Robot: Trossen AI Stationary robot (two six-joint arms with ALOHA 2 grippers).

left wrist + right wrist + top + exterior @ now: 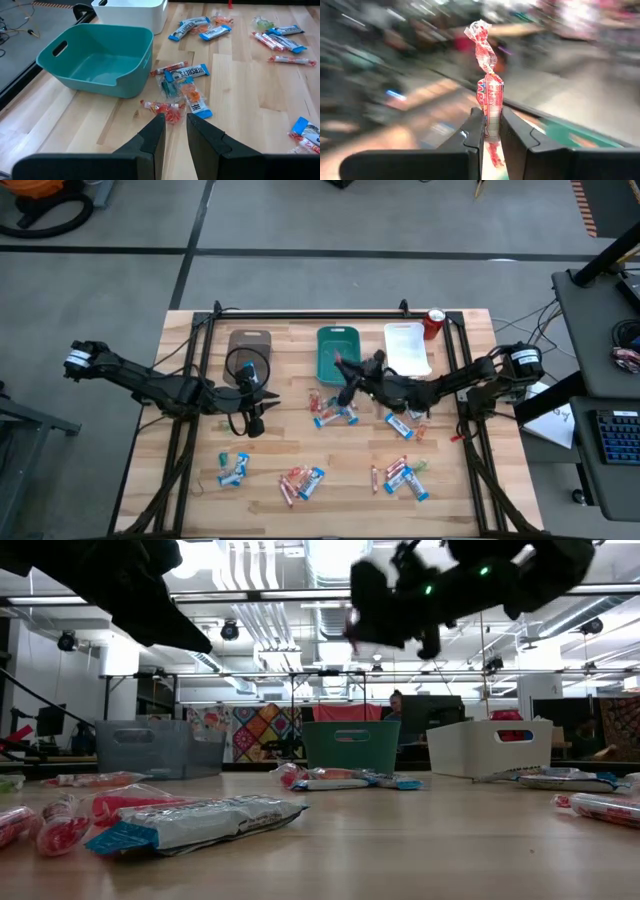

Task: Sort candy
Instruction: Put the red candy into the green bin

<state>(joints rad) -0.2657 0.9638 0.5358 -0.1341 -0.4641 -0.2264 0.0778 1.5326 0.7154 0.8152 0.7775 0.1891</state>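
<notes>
The right hand point(491, 131) is clamped on 1 slim red-and-white candy stick point(488, 90), which stands upright between its fingers with a twisted wrapper end on top. In the high view this hand point(343, 370) hangs near the front edge of the teal tray point(338, 352), above the wooden bench point(500, 450).

The left hand point(174, 131) holds nothing; its 2 fingers stand close together with a narrow gap between them. It points toward a small cluster of candy point(181, 87) lying just beside the teal tray point(100, 62), with a red piece point(165, 107) nearest the fingertips. In the high view the left hand point(252, 415) sits in front of the brown tray point(249, 343).

The rest of the candy lies loose on the bench: a group at the middle point(333, 410), another near the front left point(233, 469), a group at the front centre point(303, 480) and a group at the front right point(402, 477). The white tray point(406, 348) stands beside the teal one, with a red can point(434, 323) just beyond it.
</notes>
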